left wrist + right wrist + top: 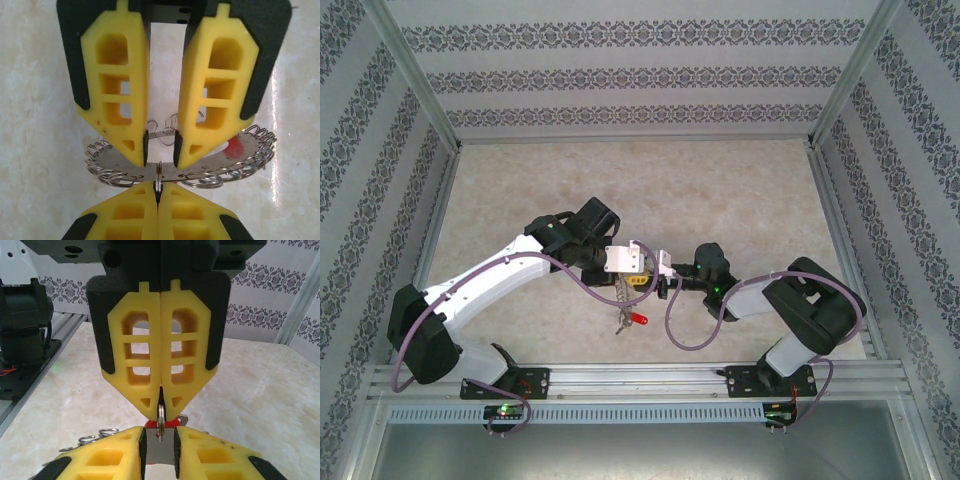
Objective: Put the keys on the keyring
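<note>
Keyring point(200, 172), a flat silvery crescent edged with wire loops, sits crosswise at the tips of the left gripper point(160, 161). One red key point(234, 146) peeks out just behind it. The likely trouble is the small loop point(158, 176) twisting or slipping free if one arm pulls while the other grips hard; the ring could then drop to the table point(40, 100). The left gripper's fingers are pressed tight together, pinching the small loop. Facing it, the right gripper point(161, 412) has its fingers a narrow gap apart, closing on that loop at the ring's edge.
</note>
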### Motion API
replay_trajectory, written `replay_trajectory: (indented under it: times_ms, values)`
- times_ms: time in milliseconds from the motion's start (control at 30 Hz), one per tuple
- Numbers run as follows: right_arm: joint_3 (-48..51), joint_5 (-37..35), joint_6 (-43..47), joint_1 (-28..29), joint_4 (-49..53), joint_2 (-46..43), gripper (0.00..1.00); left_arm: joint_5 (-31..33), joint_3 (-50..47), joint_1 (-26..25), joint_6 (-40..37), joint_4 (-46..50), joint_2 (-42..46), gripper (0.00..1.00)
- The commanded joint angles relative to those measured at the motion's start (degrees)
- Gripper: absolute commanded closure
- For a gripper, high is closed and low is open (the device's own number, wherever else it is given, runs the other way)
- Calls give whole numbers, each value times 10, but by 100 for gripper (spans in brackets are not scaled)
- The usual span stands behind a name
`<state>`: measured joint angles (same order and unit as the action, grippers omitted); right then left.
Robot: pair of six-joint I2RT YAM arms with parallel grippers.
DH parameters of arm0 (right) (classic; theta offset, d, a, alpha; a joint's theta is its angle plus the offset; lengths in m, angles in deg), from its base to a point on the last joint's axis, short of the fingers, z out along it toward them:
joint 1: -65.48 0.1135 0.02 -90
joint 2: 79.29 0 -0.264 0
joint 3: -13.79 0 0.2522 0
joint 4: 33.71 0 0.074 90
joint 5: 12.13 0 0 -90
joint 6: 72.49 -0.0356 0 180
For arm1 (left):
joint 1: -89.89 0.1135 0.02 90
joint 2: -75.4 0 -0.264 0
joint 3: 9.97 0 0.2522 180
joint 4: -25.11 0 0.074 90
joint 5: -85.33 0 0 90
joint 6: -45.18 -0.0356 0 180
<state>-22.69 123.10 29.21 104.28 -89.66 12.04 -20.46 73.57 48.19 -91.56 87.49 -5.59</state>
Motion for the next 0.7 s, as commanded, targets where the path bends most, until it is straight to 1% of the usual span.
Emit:
replay_trajectory:
  times_ms: [0,133,167,300,333,400,467,567,667]
  values:
    - [-9,23,-13,8,-30,10,78,-1,3,-8,-5,-19,8,100]
    - [-10,19,-13,8,-23,10,78,-3,2,-8,-6,-20,10,100]
    - [-10,18,-13,8,-19,10,80,-7,0,-8,-6,-23,12,100]
    - [-9,14,-15,9,-24,13,82,-19,-7,-8,-10,-33,22,100]
    - [-9,16,-15,9,-25,13,85,-20,-11,-8,-10,-38,26,100]
    - [-10,17,-18,9,-27,11,94,-21,-20,-8,-9,-50,34,100]
    - [-8,18,-22,7,-33,10,100,-28,-30,-8,-9,-61,43,96]
    - [3,11,-36,1,-59,10,100,-40,-58,-5,-5,-85,62,86]
    - [14,12,-54,-9,-95,16,100,-56,-91,9,6,-114,83,86]
